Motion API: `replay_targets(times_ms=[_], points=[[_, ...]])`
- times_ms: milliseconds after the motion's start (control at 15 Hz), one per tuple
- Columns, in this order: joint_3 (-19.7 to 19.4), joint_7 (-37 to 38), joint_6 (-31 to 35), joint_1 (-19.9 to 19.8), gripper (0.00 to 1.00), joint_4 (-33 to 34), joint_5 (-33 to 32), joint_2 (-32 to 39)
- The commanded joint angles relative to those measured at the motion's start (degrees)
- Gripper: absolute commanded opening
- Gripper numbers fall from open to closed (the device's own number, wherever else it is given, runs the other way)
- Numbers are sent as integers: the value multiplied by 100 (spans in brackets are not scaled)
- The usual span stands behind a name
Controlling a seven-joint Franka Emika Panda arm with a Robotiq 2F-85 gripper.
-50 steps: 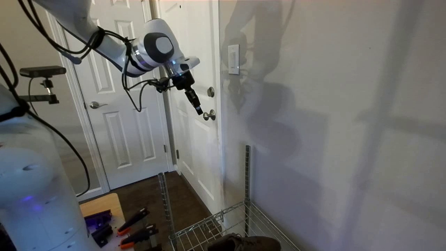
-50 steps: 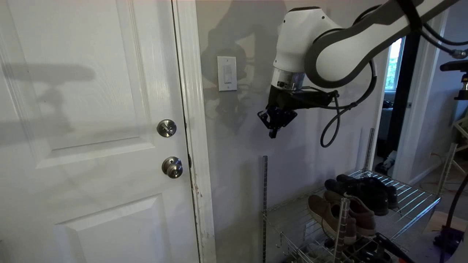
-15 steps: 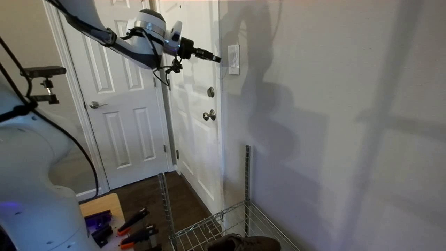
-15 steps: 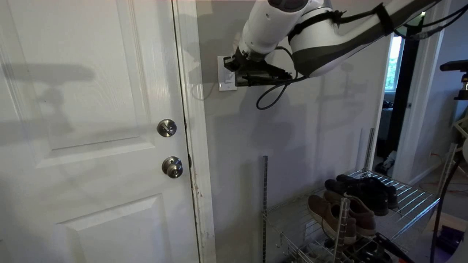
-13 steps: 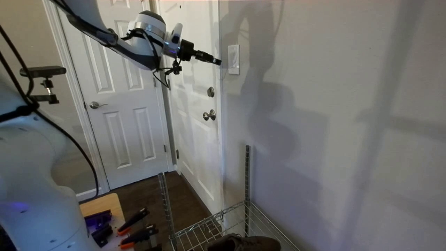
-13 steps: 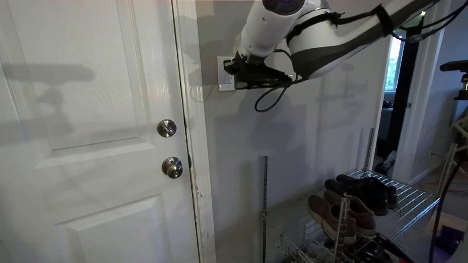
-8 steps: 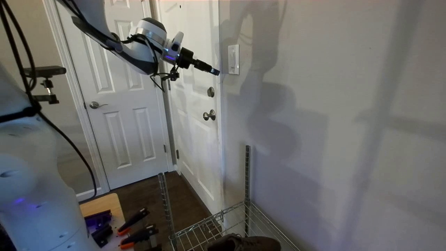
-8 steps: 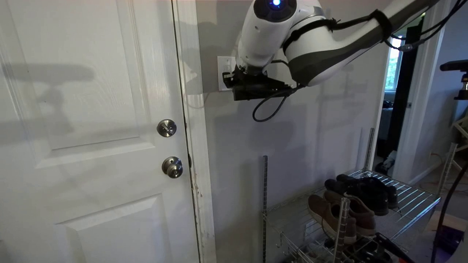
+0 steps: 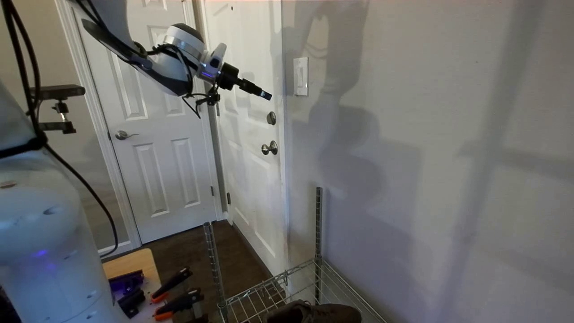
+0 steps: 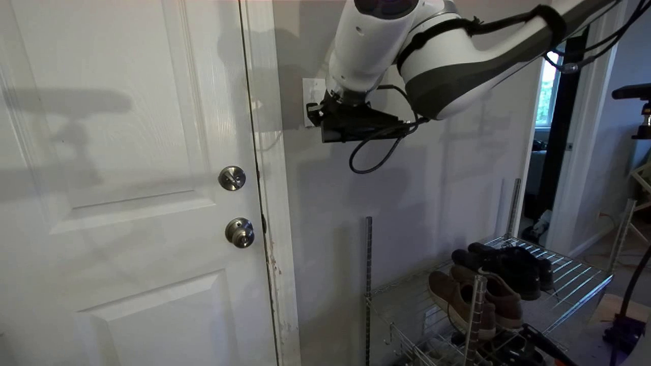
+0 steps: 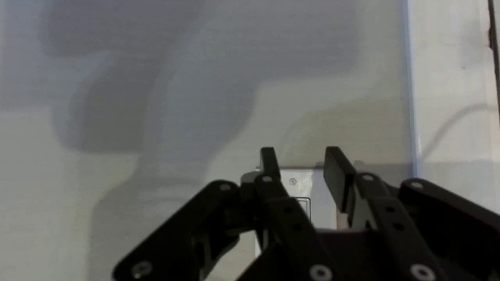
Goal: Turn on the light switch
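Note:
The light switch [image 9: 301, 76] is a white upright plate on the grey wall beside the door frame. In an exterior view the arm and gripper hide the right and lower parts of the plate [image 10: 312, 90]. My black gripper [image 9: 267, 95] points at the wall, tilted a little downward, with its tips apart from the plate and slightly below its lower edge in the picture. In the wrist view my gripper [image 11: 300, 151] is open and empty. The upper part of the plate [image 11: 302, 189] shows between and behind the fingers. I cannot tell the switch's position.
A white door with a round knob [image 10: 239, 233] and a deadbolt [image 10: 232, 178] is beside the switch. A wire rack with upright posts [image 10: 368, 284] stands below, with brown shoes [image 10: 460, 300] on it. Black clamps [image 9: 177, 303] lie on a small table by the robot base.
Over three seconds my gripper has swung up from pointing down to pointing at the wall. In the last second it has lowered a little and drawn back from the wall.

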Motion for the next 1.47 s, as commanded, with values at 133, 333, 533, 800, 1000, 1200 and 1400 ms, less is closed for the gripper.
replay_targets(times_ms=[133, 333, 533, 800, 1000, 1200, 1400], points=[[-247, 178, -123, 364, 18, -1, -98, -93], [-264, 192, -129, 385, 7, -16, -99, -146], [-272, 192, -129, 384, 7, -25, -99, -146], [-273, 192, -129, 384, 7, -26, -99, -146], [-279, 262, -155, 323, 4, 76, -371, -103], [-367, 340, -161, 252, 4, 354, -1180, -85], [-525, 389, -201, 283, 5, 559, -1661, -58]])
